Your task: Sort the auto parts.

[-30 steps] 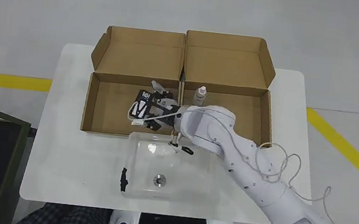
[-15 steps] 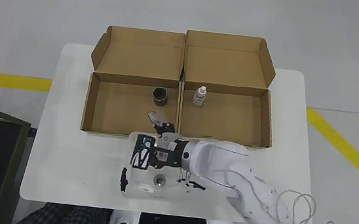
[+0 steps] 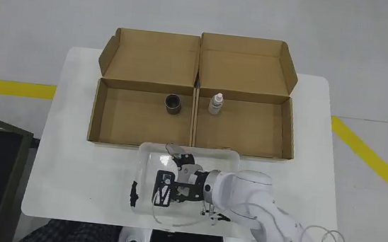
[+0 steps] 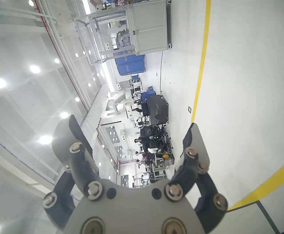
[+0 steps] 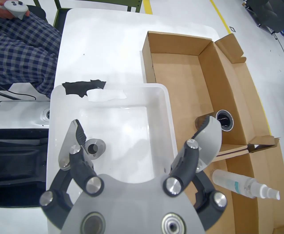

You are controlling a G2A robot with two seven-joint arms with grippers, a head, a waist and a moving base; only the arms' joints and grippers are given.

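right gripper [image 5: 143, 124]: jaws spread wide, nothing in them, over the bin [image 5: 172, 124]
left gripper [image 4: 132, 124]: wide open too, empty
flange [image 5: 95, 147]: lying on the bin floor
sleeve [image 3: 173, 104]: left box, far right corner
bottle [image 3: 215, 103]: right box, far left corner

Dark sleeve [image 3: 173, 104] upright at the table's [image 3: 70, 144] twelve o'clock, spray bottle [image 3: 215, 103] standing at its one; steel flange [image 5: 94, 148] flat at six.
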